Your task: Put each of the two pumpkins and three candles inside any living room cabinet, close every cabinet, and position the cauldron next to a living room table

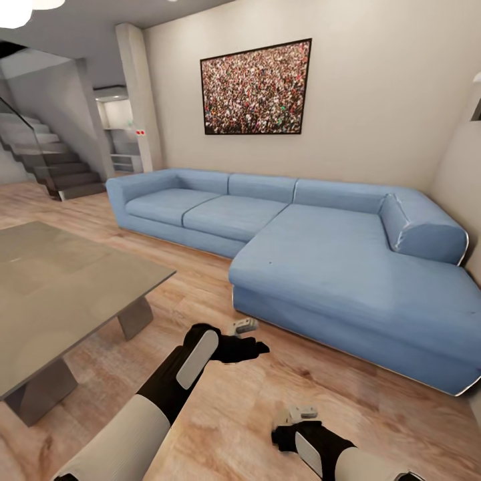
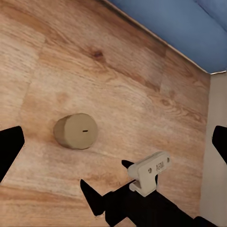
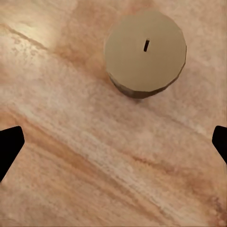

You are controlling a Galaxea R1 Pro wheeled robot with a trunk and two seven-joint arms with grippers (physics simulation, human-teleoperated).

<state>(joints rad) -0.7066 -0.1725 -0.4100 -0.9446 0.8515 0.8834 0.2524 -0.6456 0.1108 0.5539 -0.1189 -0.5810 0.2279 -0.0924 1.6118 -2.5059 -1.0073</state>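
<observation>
**Operator:** Right wrist view first — what lies under you?

**Me:** A short stubby tan candle (image 3: 144,49) with a flat pale top and a dark wick slit stands upright on the wood-grain plank floor (image 3: 94,156). It sits ahead of my right end effector (image 3: 113,146), off the line between the two black fingertips (image 3: 10,146), which show at the frame's edges, spread wide with nothing between them.

**Operator:** And the left?

**Me:** My left end effector (image 2: 113,146) is spread as well, empty. Its camera looks down on the same candle (image 2: 75,131) and on my right wrist with its pale bracket (image 2: 149,172), just beside the candle. The edge of the blue fabric sofa (image 2: 179,28) crosses that view.

**Operator:** Which arm takes it?

**Me:** The right, I judge; it hangs low over the floor, far closer. The candle's axis is vertical, its sides faceted and matte, so a grasp across the sides from above should suit once I shift forward over it.

**Operator:** Surroundings?

**Me:** From the head camera, the glossy grey low desk (image 1: 60,287) stands to my left and the sofa (image 1: 321,267) ahead; both arms reach down between them, left (image 1: 257,347) and right (image 1: 284,434).
</observation>
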